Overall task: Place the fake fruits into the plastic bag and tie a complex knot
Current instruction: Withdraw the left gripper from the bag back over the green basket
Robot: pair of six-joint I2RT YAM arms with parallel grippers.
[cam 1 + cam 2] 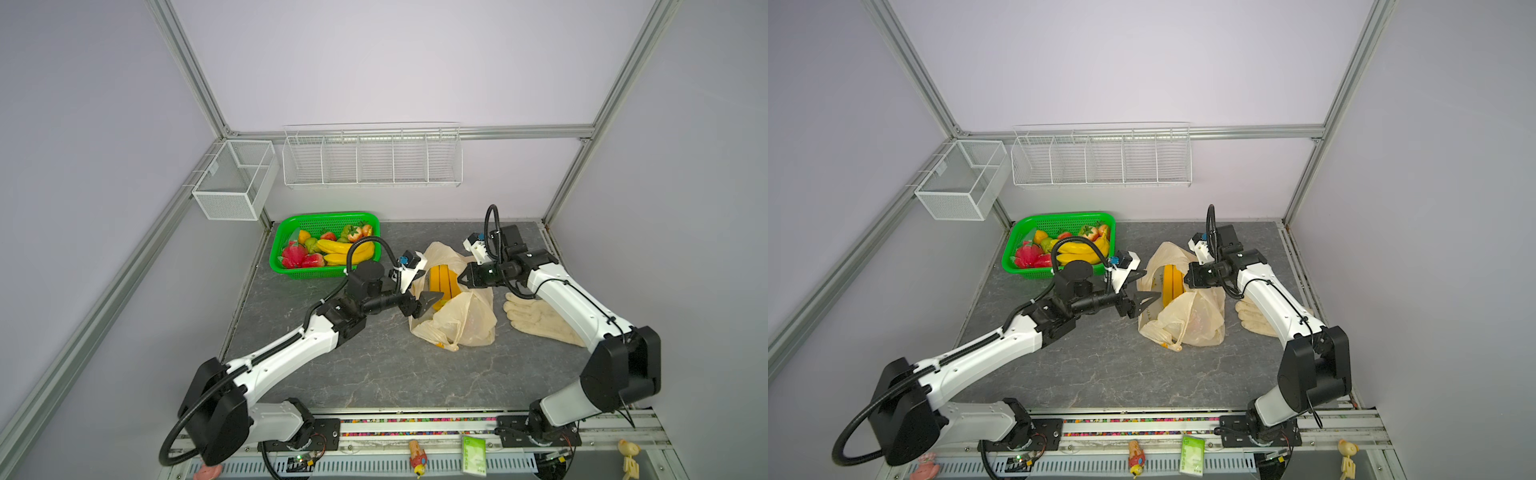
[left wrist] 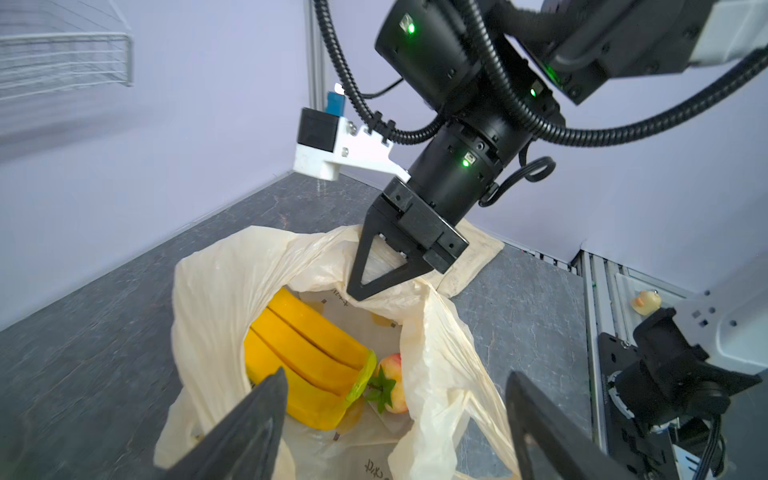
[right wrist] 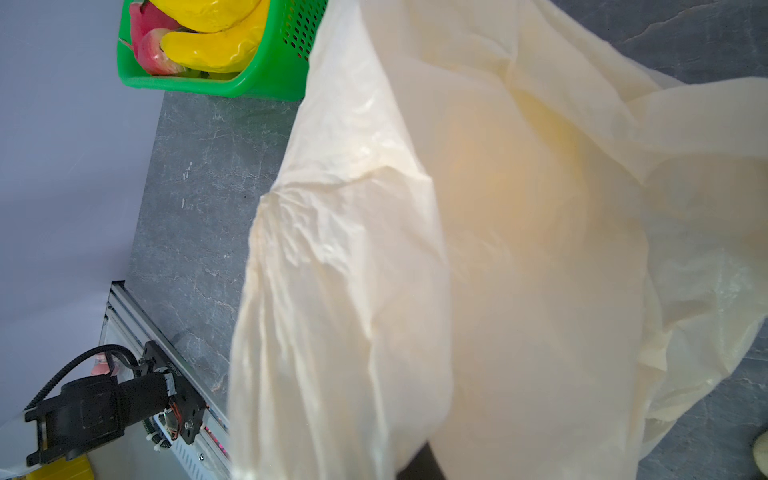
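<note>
Early days: a banana bunch [image 2: 307, 349] and one small reddish fruit [image 2: 392, 382] are in the plastic bag [image 1: 469, 320], mid-table. Other fruits [image 1: 332, 245] sit in the green basket [image 1: 324, 218] at its 10 o'clock. The left gripper [image 2: 397, 376] gapes empty over the mouth, the right gripper [image 2: 361, 286] pinches the rim, nothing tied yet

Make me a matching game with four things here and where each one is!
Things:
1. dragon fruit
2. cloth glove
3. right hand
4. left hand

Places or states:
A. shut, pinching the plastic bag at its rim
B. in the green basket
C. open, by the bag's mouth
D. flat on the table beside the bag

Pairs: 1-B, 2-D, 3-A, 4-C
</note>
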